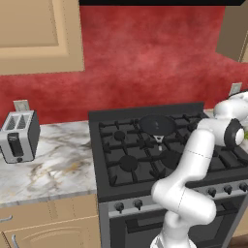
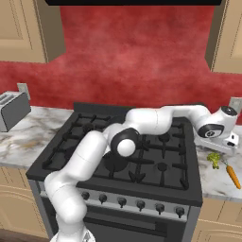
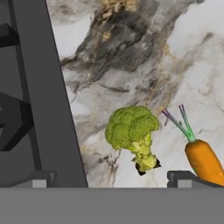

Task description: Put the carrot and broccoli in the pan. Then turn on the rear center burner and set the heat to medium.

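Marble counter (image 3: 131,57): one broccoli (image 3: 132,131), one carrot (image 3: 204,161).

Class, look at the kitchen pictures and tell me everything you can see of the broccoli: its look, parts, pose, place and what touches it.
The broccoli is a small floret with a lumpy yellow-green crown and a paler, short stalk. It lies on the marble counter to the right of the stove, with the carrot beside it and apart from it. Only the counter touches it. The open gripper hangs just above it, its fingers clear of the floret.
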{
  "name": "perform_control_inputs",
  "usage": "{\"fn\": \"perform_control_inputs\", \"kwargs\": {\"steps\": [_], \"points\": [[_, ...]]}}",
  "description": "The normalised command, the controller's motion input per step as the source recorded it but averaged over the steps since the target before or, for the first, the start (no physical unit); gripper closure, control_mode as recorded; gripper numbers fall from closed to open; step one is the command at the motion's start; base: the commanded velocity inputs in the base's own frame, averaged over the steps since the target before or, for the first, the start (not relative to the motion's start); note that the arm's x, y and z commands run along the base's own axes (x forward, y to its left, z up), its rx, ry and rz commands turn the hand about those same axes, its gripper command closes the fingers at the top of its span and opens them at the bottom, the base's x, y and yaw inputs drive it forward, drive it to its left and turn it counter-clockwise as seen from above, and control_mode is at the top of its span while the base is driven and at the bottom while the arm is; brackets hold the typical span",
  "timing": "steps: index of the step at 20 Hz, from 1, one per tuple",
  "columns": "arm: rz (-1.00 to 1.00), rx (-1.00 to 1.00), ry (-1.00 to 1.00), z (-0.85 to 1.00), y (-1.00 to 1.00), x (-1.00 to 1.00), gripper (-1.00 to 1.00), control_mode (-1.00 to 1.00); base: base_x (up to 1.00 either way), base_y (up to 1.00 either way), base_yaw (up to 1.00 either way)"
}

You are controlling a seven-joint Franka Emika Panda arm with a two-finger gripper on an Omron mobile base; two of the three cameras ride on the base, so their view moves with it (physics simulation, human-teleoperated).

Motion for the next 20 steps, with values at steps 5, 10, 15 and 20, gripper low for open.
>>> {"fn": "perform_control_inputs", "kwargs": {"steps": [5, 10, 15, 20], "points": [[0.00, -0.04, 0.10, -0.02, -0.13, 0.25, -1.00, -1.00, 0.00, 0.00, 0.00], [0.00, 0.00, 0.00, -0.04, -0.10, 0.12, -1.00, -1.00, 0.00, 0.00, 0.00], [0.00, 0.01, 0.00, -0.24, -0.18, 0.07, -1.00, -1.00, 0.00, 0.00, 0.00], [0.01, 0.00, 0.00, -0.20, -0.19, 0.05, -1.00, -1.00, 0.00, 0.00, 0.00]]}}
